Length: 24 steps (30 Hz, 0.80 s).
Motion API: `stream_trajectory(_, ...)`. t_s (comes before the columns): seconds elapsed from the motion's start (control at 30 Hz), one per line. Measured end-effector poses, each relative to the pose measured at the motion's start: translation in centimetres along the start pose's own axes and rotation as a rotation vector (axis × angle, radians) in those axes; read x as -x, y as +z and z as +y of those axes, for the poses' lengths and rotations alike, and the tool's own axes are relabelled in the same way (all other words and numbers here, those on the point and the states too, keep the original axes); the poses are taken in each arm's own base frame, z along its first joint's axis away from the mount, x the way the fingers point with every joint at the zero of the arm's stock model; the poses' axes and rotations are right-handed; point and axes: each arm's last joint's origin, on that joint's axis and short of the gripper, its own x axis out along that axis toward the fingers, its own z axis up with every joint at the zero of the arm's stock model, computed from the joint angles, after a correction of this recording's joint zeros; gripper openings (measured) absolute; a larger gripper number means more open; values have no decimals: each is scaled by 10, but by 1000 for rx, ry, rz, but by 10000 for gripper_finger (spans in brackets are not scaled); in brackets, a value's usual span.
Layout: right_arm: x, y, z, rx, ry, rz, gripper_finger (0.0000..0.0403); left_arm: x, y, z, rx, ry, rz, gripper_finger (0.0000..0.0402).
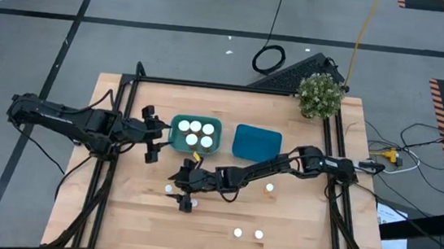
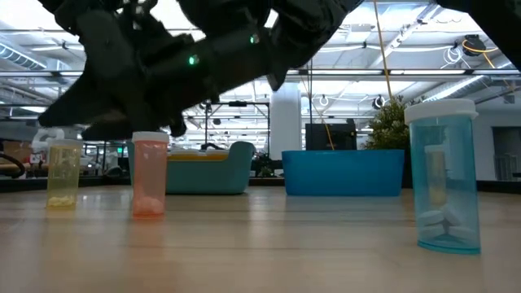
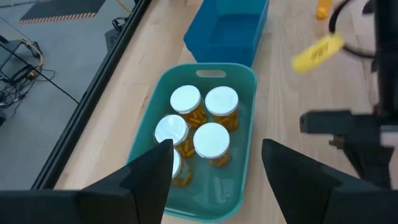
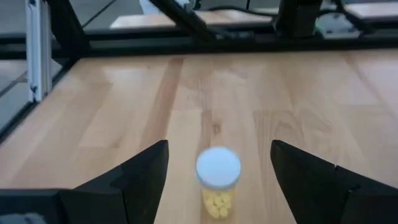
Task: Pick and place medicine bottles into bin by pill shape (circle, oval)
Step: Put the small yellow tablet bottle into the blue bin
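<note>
Right gripper [image 4: 217,163] hovers, fingers spread wide around a yellow-pill bottle [image 4: 218,182] standing on the tabletop [image 1: 293,238]; next comes descent and a squeeze. Left gripper [image 3: 214,168] waits, fingers released, above the teal bin [image 3: 247,155].

You have two bins side by side at the back of the wooden table [image 1: 293,229]: the teal plastic bin [image 1: 196,135] on the left, the blue plastic bin [image 1: 256,142] on the right. Five white-capped medicine bottles [image 1: 201,134] stand in the teal one. Two more bottles [image 1: 248,233] stand together near the front edge
</note>
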Motion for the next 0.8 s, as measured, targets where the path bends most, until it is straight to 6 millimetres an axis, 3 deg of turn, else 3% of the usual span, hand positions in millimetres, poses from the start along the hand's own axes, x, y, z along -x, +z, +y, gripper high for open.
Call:
stream_trajectory(0.53,-1,-1,-6,6,12,7,276,0,2,0,3,0,-16,246)
stream_trajectory(0.8,-1,-3,-7,-5,28,24,252,0,2,0,1,0,-17,246)
